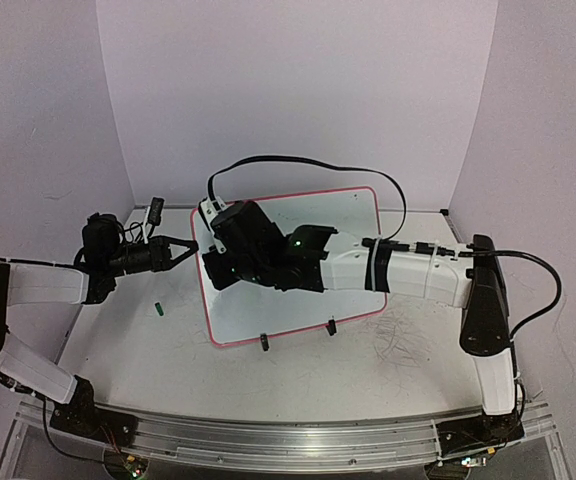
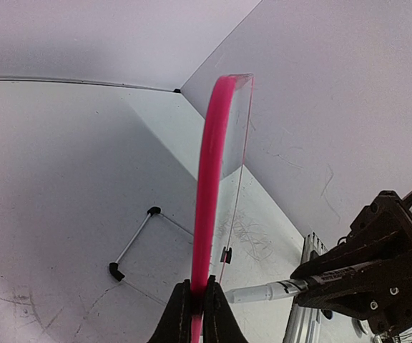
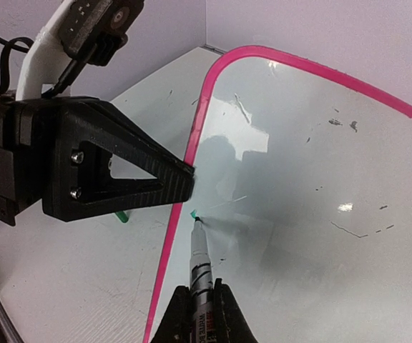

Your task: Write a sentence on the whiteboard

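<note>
The whiteboard [image 1: 318,210] with its pink frame stands tilted on the table. My left gripper [image 1: 190,248] is shut on its left frame edge; the left wrist view shows the jaws [image 2: 199,304] clamped on the pink rim [image 2: 209,186]. My right gripper [image 1: 226,262] is shut on a white marker pen [image 3: 202,257]. The pen's green tip [image 3: 194,214] is at the board's surface [image 3: 313,214], just inside the left frame and close to the left gripper's finger [image 3: 156,179]. No green words of the sentence show on the board, only faint smudges.
A small green cap [image 1: 157,309] lies on the table left of the board. Two black clip feet [image 1: 265,342] [image 1: 332,326] hold the board's lower edge. Pen scribbles [image 1: 400,340] mark the table at right. White walls enclose the back and sides.
</note>
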`<state>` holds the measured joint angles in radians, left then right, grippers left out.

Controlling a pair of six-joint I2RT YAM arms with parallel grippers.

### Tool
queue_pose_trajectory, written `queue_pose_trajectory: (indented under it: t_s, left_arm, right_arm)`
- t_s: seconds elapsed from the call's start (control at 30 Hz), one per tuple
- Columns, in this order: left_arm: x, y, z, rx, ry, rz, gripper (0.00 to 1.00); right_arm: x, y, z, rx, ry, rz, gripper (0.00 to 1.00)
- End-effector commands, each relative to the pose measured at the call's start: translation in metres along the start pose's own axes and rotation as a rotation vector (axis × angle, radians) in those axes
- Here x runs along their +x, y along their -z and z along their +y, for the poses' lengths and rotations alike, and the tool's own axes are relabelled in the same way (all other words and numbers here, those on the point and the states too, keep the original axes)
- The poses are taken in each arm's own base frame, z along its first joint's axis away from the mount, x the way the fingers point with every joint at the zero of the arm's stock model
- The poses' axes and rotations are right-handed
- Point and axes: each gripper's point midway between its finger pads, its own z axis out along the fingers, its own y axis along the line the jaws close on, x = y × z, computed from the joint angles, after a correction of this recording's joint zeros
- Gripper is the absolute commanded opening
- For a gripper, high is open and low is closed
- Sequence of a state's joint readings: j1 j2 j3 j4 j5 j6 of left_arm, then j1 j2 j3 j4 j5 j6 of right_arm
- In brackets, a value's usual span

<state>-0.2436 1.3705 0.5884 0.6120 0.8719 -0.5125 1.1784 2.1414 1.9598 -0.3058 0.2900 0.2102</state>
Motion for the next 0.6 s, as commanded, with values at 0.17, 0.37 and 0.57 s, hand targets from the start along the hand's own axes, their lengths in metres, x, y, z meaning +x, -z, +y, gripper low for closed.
queue_pose_trajectory:
  t_s: [0.17,0.37,0.57]
  left_arm:
    - [-0.009,0.000,-0.019,0.061,-0.050,-0.014,0.00]
    - [-0.009,0.000,-0.020,0.064,-0.051,-0.013,0.00]
    - [-0.009,0.000,-0.021,0.066,-0.051,-0.013,0.00]
  right_arm:
    - [-0.008,0.009,-0.024,0.115,-0.055,-0.031,0.00]
    - [-0.006,0.012,-0.034,0.149,-0.080,-0.031,0.00]
    - [-0.008,0.016,-0.042,0.180,-0.099,-0.040,0.00]
